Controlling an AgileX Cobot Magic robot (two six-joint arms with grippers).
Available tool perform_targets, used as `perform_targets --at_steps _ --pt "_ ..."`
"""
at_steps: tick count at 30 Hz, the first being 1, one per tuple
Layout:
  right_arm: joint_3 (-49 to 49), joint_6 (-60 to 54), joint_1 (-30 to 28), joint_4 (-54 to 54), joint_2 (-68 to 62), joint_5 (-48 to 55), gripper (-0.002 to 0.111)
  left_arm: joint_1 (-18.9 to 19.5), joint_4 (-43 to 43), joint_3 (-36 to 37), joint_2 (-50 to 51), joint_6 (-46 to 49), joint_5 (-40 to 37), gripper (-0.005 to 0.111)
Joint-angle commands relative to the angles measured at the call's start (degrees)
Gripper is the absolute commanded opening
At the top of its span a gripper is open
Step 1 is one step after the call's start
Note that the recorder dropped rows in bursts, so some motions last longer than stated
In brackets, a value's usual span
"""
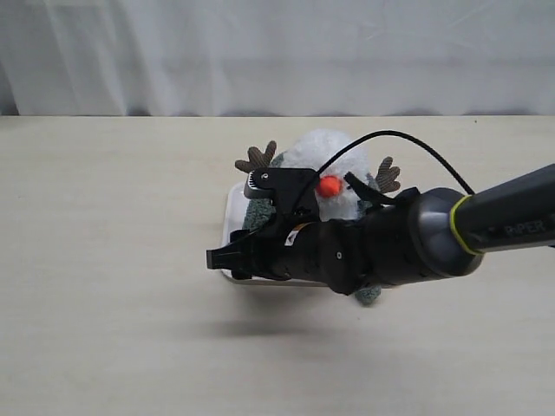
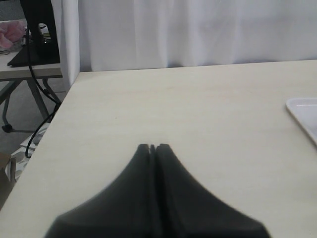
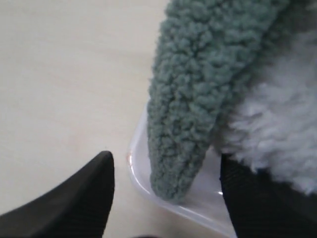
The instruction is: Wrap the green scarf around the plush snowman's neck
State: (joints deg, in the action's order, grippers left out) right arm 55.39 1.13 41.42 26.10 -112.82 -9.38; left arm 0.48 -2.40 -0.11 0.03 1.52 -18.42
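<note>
**A:** What's in the tray (image 1: 231,201)?

**B:** Just the one plush snowman (image 1: 334,156), lying inside it, with the green scarf (image 1: 257,212) draped along its side. It's a single shallow white tray with rounded corners, smooth and slightly glossy, sitting on the pale counter (image 1: 104,260).

**A:** And the scarf, what's it like?

**B:** Nubbly, dull sage-green, and thick. In the right wrist view its rounded end (image 3: 193,99) lies at the tray's corner (image 3: 143,191), pressed against the fluffy white plush (image 3: 277,134). Another bit of green (image 1: 368,295) pokes out below the arm. I can't tell whether it goes round the neck, because the arm covers that part.

**A:** How much of the snowman can you count?

**B:** One orange nose (image 1: 328,185), round and bright, and two brown twig arms, one on each side (image 1: 257,159) (image 1: 386,173). The eyes and buttons I can't make out.

**A:** What about the tools?

**B:** The right tool (image 1: 230,219) hangs over the tray with its jaws spread wide and gripping nothing. Up close (image 3: 166,163), the scarf's end sits between the two black fingers with a gap on each side. The left tool (image 2: 152,147) is well off to the side above bare counter, its jaws pressed together with nothing between them. Only a corner of the tray (image 2: 304,111) shows at the edge of its view.
</note>
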Motion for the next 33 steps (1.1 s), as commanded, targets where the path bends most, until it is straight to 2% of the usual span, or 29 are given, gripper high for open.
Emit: perform_targets --at_steps 1,8,10,18,21,25,33 --pt "-0.16 0.19 0.11 0.36 -1.04 -3.38 0.059 -0.27 0.05 0.11 -0.03 -0.09 0.79 0.000" --pt "0.08 0.19 0.11 0.47 -2.39 -5.91 0.059 -0.27 0.05 0.11 -0.03 -0.09 0.79 0.000" --pt "0.74 0.19 0.11 0.46 -3.35 -4.92 0.055 -0.27 0.05 0.11 -0.03 -0.09 0.79 0.000" --pt "2.90 0.01 0.11 0.46 -3.69 -3.72 0.020 -0.27 0.05 0.11 -0.03 -0.09 0.79 0.000" --pt "2.90 0.01 0.11 0.46 -3.69 -4.13 0.004 -0.27 0.05 0.11 -0.03 -0.09 0.79 0.000" --pt "2.99 -1.13 0.11 0.46 -3.45 -1.64 0.004 -0.27 0.05 0.11 -0.03 -0.09 0.79 0.000" --pt "3.29 -11.58 -0.02 0.20 2.75 13.39 0.004 -0.27 0.05 0.11 -0.03 -0.09 0.79 0.000"
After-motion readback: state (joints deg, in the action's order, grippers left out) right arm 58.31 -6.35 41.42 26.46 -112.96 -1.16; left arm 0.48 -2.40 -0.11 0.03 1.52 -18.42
